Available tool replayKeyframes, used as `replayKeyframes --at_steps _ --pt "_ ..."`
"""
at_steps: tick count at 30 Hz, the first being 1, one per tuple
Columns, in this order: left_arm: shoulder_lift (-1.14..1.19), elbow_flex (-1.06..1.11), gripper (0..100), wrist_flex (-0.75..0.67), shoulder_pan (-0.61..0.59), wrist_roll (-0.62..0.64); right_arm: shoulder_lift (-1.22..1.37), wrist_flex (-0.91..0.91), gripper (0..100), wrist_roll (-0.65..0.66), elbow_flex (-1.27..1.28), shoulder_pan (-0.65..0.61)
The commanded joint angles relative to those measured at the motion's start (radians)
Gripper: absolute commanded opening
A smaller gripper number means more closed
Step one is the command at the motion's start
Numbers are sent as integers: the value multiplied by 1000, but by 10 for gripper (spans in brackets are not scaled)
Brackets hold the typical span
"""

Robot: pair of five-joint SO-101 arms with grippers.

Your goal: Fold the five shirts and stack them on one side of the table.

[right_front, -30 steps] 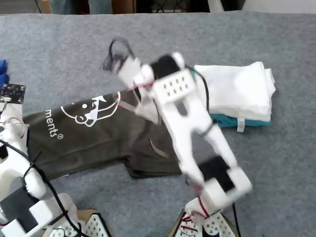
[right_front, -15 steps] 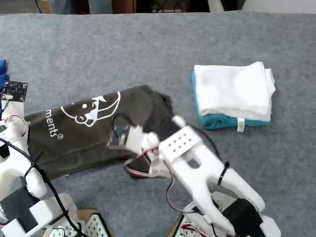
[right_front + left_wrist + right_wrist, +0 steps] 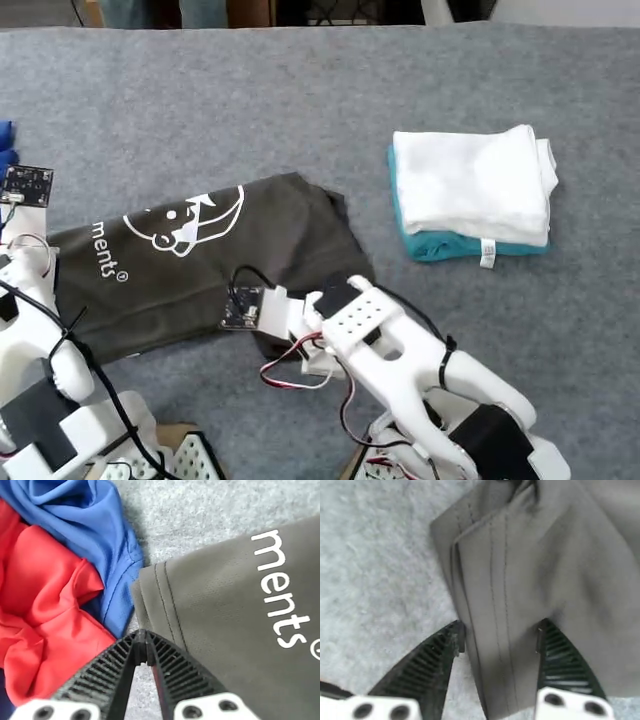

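Observation:
A dark olive shirt (image 3: 200, 265) with white print lies spread at the table's left-centre. My right gripper (image 3: 498, 637) is open low over its near hem (image 3: 490, 580), one finger on the cloth and the other (image 3: 442, 652) at its edge over the grey table. My left gripper (image 3: 145, 649) is shut with nothing between its fingers, its tips just off the olive shirt's hemmed corner (image 3: 160, 595). Beside it lie a crumpled blue shirt (image 3: 85, 525) and a red shirt (image 3: 45, 610). At the right, a folded white shirt (image 3: 470, 180) is stacked on a folded teal one (image 3: 440, 245).
Grey cloth covers the whole table (image 3: 400, 90). The right arm's white body (image 3: 400, 370) reaches in from the near edge at the centre, with loose wires beside it. The left arm (image 3: 35, 330) stands at the near left corner. A bit of blue cloth (image 3: 5, 145) shows at the left edge.
The right arm has swung back from high over the shirt's far side down to its near hem. The shirt's right part now lies uncovered. The left arm has stayed put.

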Motion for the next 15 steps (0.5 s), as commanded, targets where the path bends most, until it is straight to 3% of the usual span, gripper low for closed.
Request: replayKeyframes --at_steps 1,12,15 --pt "-3 5 29 -15 -8 61 -22 -21 248 11 10 -32" --pt "-3 79 29 -175 -51 63 25 -109 240 11 137 -94" --pt "-3 77 29 -173 -51 63 82 -140 152 11 119 -74"
